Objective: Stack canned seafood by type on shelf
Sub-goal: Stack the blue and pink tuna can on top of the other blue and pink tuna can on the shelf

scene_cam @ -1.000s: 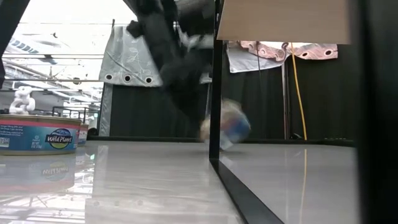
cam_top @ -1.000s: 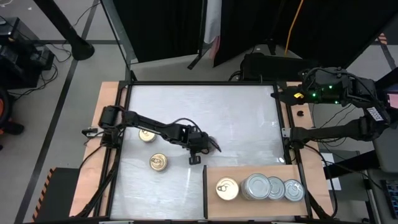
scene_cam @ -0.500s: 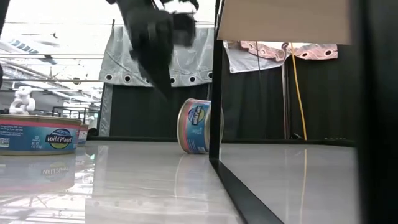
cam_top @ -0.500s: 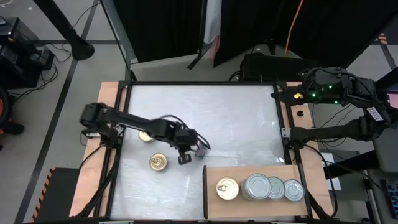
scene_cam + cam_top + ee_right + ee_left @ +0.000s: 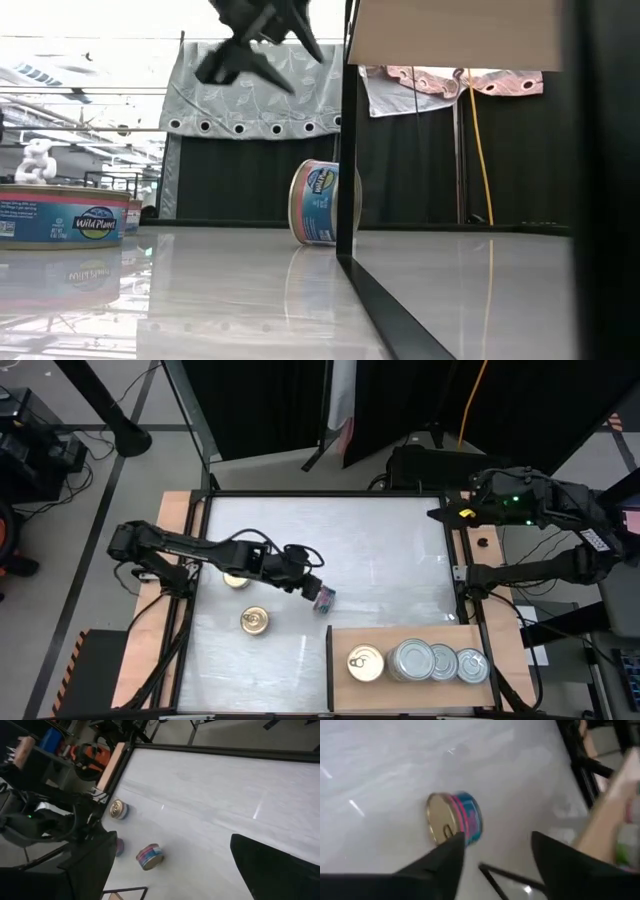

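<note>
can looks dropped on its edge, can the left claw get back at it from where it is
Probably yes: the left claw hangs open just above and beside the tipped can, with the shelf's corner close beside it. Standing on its rim, though, it may roll when touched.

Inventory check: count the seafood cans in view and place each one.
7. On the shelf: one gold-top can, three silver-top cans. On the white tabletop: two upright gold-top cans, one tipped can. Stacks may hide more.
</note>
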`<act>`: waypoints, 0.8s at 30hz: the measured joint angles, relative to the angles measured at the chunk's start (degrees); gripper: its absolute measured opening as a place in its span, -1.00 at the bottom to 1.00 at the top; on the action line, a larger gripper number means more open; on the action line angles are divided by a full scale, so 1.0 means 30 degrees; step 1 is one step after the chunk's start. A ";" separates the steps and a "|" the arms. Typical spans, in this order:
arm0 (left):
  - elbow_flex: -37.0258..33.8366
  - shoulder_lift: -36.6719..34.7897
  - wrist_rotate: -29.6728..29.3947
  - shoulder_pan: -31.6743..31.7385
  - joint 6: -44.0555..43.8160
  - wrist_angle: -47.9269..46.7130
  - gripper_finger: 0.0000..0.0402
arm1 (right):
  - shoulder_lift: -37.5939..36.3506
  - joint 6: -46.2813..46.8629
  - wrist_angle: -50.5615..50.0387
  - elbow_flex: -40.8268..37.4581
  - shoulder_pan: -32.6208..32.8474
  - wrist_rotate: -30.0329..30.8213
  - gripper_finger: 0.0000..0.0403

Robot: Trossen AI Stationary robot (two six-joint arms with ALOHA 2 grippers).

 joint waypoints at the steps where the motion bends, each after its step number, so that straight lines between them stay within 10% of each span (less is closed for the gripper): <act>1: -0.0013 0.0244 -0.0369 -0.0052 -0.0015 0.0218 0.21 | 0.0170 0.0007 0.0000 0.0000 0.0000 0.0000 0.88; 24: 0.0007 0.4395 -0.2482 -0.0791 -0.1577 0.1737 0.91 | 0.0943 -0.0426 0.0000 0.0000 0.0000 -0.0648 0.88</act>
